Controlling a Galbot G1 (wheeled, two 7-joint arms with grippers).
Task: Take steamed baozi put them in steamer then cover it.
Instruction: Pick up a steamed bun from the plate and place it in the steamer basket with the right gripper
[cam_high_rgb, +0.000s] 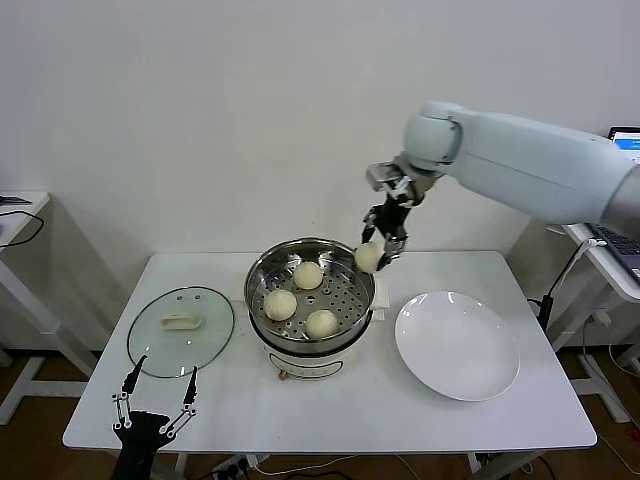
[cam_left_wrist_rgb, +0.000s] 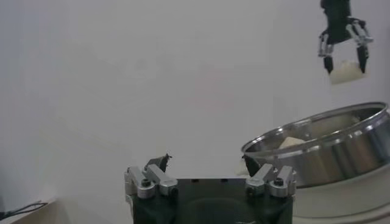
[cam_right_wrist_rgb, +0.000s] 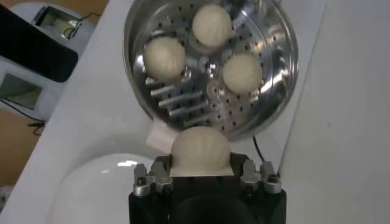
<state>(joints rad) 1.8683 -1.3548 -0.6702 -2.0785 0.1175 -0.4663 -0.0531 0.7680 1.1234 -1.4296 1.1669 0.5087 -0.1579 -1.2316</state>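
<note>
The shiny steamer (cam_high_rgb: 258, 283) (cam_right_wrist_rgb: 281, 36) (cam_left_wrist_rgb: 359, 143) stands mid-table on a white pot base, with three cream-white baozi (cam_high_rgb: 308, 275) (cam_high_rgb: 280, 304) (cam_high_rgb: 321, 323) on its perforated bottom. A fourth baozi (cam_high_rgb: 369, 257) (cam_right_wrist_rgb: 200, 148) (cam_left_wrist_rgb: 347, 71) hangs in the air just above the steamer's far right rim, with my right gripper (cam_high_rgb: 384, 244) (cam_right_wrist_rgb: 201, 173) shut on it. The glass cover (cam_high_rgb: 181, 331) with its cream handle lies flat on the table left of the steamer. My left gripper (cam_high_rgb: 158, 395) (cam_left_wrist_rgb: 207, 164) stands open at the table's front left edge, near the cover, holding nothing.
A flat white plate (cam_high_rgb: 457, 345) (cam_right_wrist_rgb: 91, 189) lies right of the steamer, with nothing on it. A side table (cam_high_rgb: 15, 215) stands at the far left. Another desk with a laptop (cam_high_rgb: 625, 190) stands at the far right behind my right arm.
</note>
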